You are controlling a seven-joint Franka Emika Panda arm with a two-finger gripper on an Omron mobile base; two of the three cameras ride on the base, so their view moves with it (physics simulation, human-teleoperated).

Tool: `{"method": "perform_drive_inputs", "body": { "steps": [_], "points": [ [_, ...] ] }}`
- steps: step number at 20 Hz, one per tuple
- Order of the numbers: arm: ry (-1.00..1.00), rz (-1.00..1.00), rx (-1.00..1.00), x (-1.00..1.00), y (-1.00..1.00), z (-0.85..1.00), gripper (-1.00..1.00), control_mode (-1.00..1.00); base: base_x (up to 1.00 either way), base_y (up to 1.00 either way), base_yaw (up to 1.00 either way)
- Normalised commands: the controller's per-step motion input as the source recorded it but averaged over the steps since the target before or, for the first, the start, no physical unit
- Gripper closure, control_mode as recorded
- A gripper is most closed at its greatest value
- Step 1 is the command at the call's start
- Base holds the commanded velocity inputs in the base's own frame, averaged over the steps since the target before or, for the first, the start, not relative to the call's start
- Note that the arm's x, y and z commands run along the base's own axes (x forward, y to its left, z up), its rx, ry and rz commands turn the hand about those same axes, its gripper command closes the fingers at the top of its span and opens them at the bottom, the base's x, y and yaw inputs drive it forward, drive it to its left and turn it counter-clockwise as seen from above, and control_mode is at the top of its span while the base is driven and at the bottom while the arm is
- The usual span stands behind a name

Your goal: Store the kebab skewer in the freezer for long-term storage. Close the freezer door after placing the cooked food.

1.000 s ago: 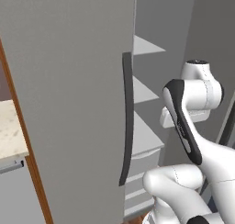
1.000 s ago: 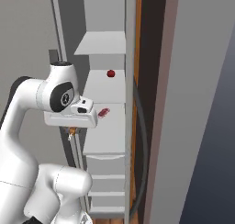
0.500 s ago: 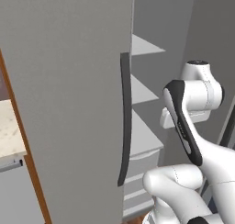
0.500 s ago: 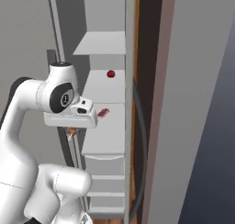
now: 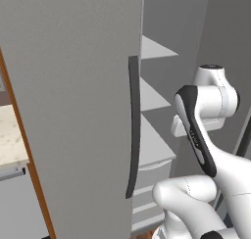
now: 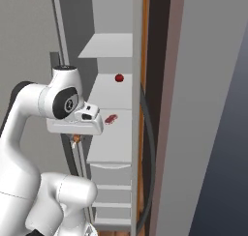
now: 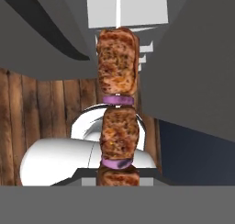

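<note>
The tall matte grey freezer stands with its narrow grey door swung wide, so that the white inner shelves and the white drawers below them are exposed in the right base view. In the left base view the long dark curved vertical handle runs down the edge of the broad grey panel that fills the left half of the picture, with a thin orange-brown wooden edge and a pale marbled kitchen counter just beyond it at the far left. The white arm with dark joints is folded up in front of the open compartment, its wrist level with the middle shelves. The fingers point downwards from under the white hand and are pressed in on the kebab skewer, a thin stick threaded with browned orange-brown meat chunks and purple onion rings; in the hand view it rises from between the fingers along the middle of the picture, and in the right base view only a small orange-brown stub of it shows beneath the hand, outside the freezer and just in front of the shelf edge. On the shelves inside lie a small red round item on an upper shelf and a flat reddish piece of food on the shelf below it, both well apart from the skewer. A brown wooden plank floor shows behind the skewer in the hand view.
</note>
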Motion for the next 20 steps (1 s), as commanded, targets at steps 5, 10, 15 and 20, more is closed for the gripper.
{"method": "perform_drive_inputs", "body": {
  "steps": [5,10,15,20],
  "points": [
    [0.0,0.0,0.0,0.0,0.0,0.0,1.0,1.0,0.0,0.0,0.01],
    [0.0,0.0,0.0,0.0,0.0,0.0,1.0,1.0,0.0,0.0,0.0],
    [0.0,0.0,0.0,0.0,0.0,0.0,1.0,1.0,0.0,0.0,0.0],
    [-0.04,0.0,0.0,0.12,0.0,0.0,1.0,-1.0,0.01,0.0,0.0]
  ]
}}
